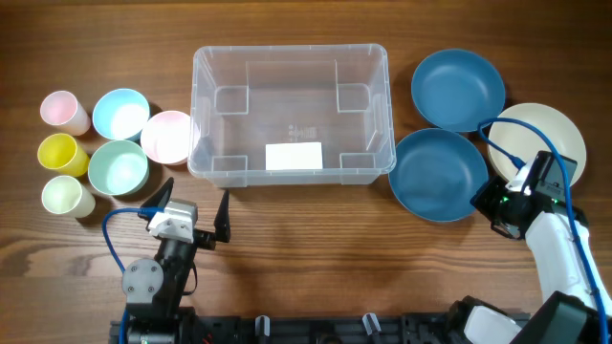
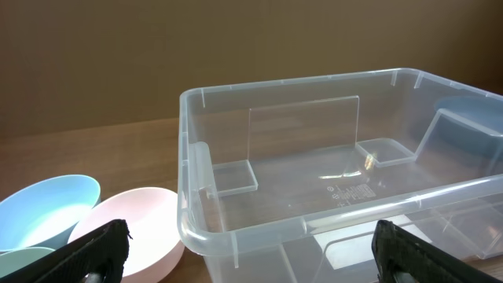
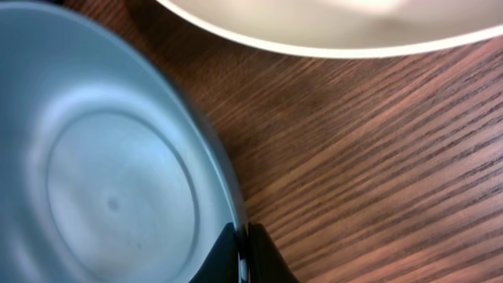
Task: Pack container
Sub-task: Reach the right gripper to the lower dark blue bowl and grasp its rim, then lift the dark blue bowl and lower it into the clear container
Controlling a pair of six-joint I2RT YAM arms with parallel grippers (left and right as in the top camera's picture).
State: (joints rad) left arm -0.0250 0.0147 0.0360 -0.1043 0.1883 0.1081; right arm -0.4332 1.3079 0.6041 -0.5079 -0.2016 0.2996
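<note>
**Overhead.** The container (image 1: 287,105) stands upright at table centre with nothing inside and a white label on its near wall.
- To its L, 3 cups are noted: pink cup (image 1: 64,111), yellow cup (image 1: 60,153) and cream cup (image 1: 67,196).
- Also to its L are 3 bowls: light-blue bowl (image 1: 120,114), mint bowl (image 1: 119,167) and pink bowl (image 1: 169,137). The last is just beside the container's L wall.
- To its R are a far dark-blue bowl (image 1: 457,89), a near dark-blue bowl (image 1: 437,175) and a cream bowl (image 1: 545,134).
- The left gripper (image 1: 194,205) is placed near the container's front-L corner, jaws spread, nothing held.
- The right gripper (image 1: 486,198) is set at the R rim of the near dark-blue bowl.

**Left wrist.** The container (image 2: 338,181) is seen ahead and apart from the fingers, which sit wide apart at the lower frame corners. The pink bowl (image 2: 134,228) and light-blue bowl (image 2: 47,212) are seen to the L of the container.

**Right wrist.** The rim of the near dark-blue bowl (image 3: 110,189) is pinched between the right gripper's (image 3: 244,259) jaws, one inside the rim and one outside. The grip appears closed on it. The bowl looks seated on the table, though a lift cannot be ruled out. The cream bowl (image 3: 338,23) lies close beyond.

**Assessment.**
- Step in hand is judged to be the first pick: grasp made, nothing packed yet.
- The next move calls for a lift clear of the table and the cream bowl.
- A carry L over the container's R wall is then required, with the bowl lowered flat to the floor before release.
- An edge pinch is thin, so tilt or slip should be watched.
</note>
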